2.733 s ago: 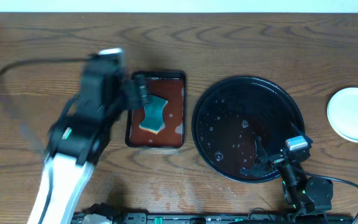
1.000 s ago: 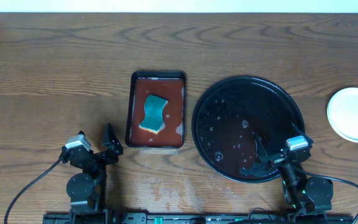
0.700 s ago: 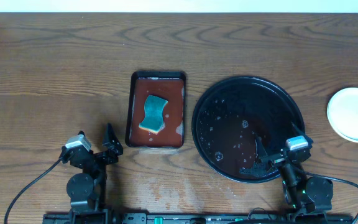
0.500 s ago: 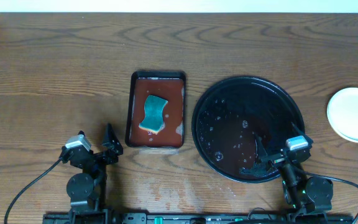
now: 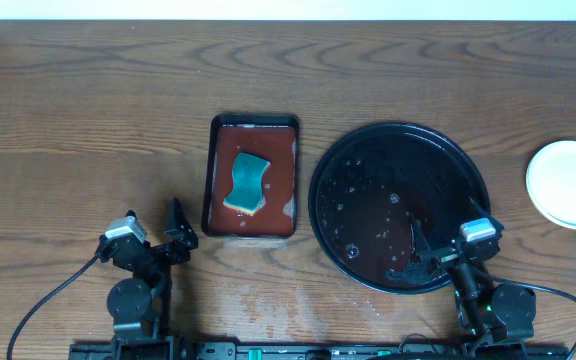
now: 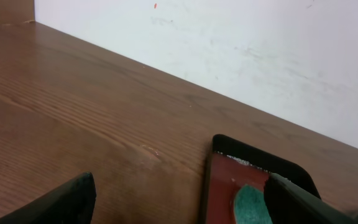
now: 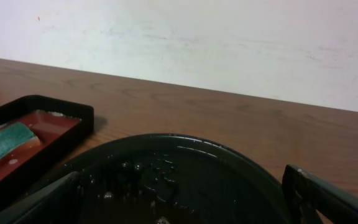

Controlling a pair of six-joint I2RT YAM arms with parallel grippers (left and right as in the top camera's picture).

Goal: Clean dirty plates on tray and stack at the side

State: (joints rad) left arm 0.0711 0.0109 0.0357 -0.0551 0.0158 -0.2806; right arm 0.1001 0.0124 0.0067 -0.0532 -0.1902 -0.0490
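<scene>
Black tray (image 5: 368,170) wet. White plates (image 5: 568,183) stacked right of it, sponge (image 5: 247,182) in reddish-brown tray (image 5: 279,160) left of it. My left tool (image 6: 180,180) and right tool (image 7: 182,174): fingers apart.

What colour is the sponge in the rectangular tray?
The sponge is teal with a yellowish edge; best seen overhead.

Legible markings: none. Tray (image 5: 368,160), plates (image 5: 568,183) and table (image 5: 88,120) carry no readable text, label, brand, number or sign in overhead or wrist views.
</scene>
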